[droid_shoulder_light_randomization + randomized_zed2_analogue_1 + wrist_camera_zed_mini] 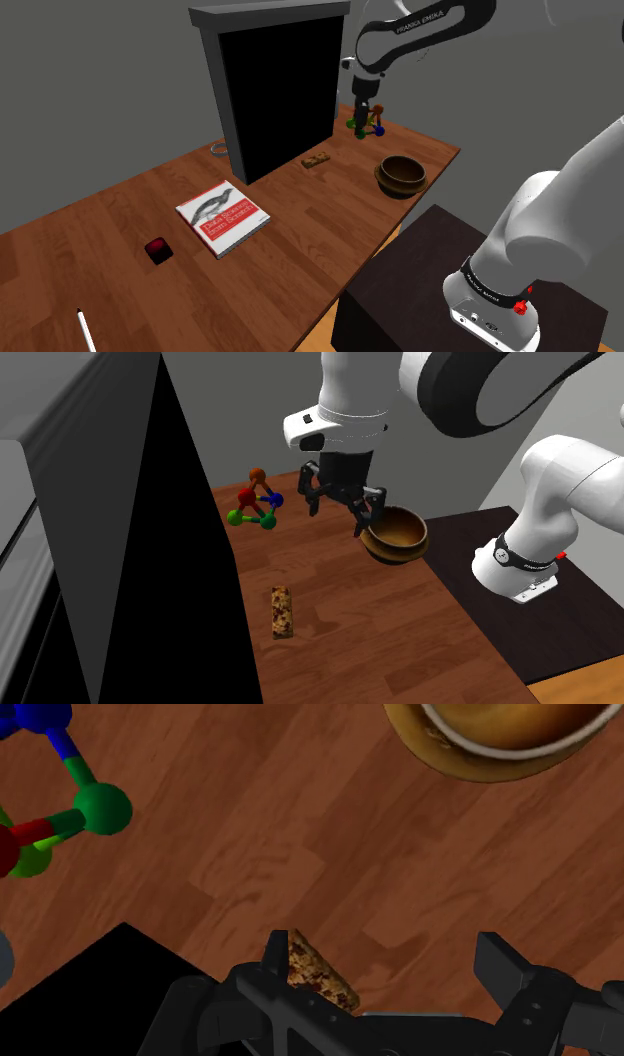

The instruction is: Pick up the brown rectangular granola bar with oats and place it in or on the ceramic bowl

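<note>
End effector (337, 517), fingers (505, 966) apart, hangs near brown bowl (395, 537); granola bar (282, 612) lies outside.

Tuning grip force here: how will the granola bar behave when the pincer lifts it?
Likely stiff: the granola bar is a straight-edged slab lying flat on the table. Probably light, being small and thin compared with the bowl. Unlikely to roll; its speckled, oat-textured surface may resist slipping, though hard squeezing might crumble it.

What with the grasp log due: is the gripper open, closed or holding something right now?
Gripper: open, holding nothing; the bar lies on the table, clear of the fingers.
</note>
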`<state>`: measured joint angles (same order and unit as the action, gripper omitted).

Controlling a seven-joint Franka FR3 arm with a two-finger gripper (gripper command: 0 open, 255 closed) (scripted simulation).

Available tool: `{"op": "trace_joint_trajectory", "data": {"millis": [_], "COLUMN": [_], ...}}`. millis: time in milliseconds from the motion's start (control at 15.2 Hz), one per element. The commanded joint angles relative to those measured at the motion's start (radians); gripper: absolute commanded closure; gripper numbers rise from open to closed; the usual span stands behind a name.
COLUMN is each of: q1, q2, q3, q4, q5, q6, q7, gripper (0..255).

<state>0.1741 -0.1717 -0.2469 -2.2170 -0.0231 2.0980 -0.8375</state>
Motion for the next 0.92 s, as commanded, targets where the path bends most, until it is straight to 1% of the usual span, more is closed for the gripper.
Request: {"op": "trace_joint_trajectory", "data": {"millis": [0,198,396,594,858], "q1": [0.014,0.026,0.028,0.025,0.019], "q2": [0.077,0.195,0.31,0.419,0.558], "q3": [-0.009,-0.01,0.005,0.031,0.074], "q4": [0.036,0.102,0.174,0.25,0.355], "q5": [0.019,0.053,0.083,0.104,0.112], "q6": [0.031,0.067,0.095,0.116,0.135], "q7": [-0.104,-0.247,-0.381,-0.503,-0.648], "gripper": [0,0,0,0,0]}}
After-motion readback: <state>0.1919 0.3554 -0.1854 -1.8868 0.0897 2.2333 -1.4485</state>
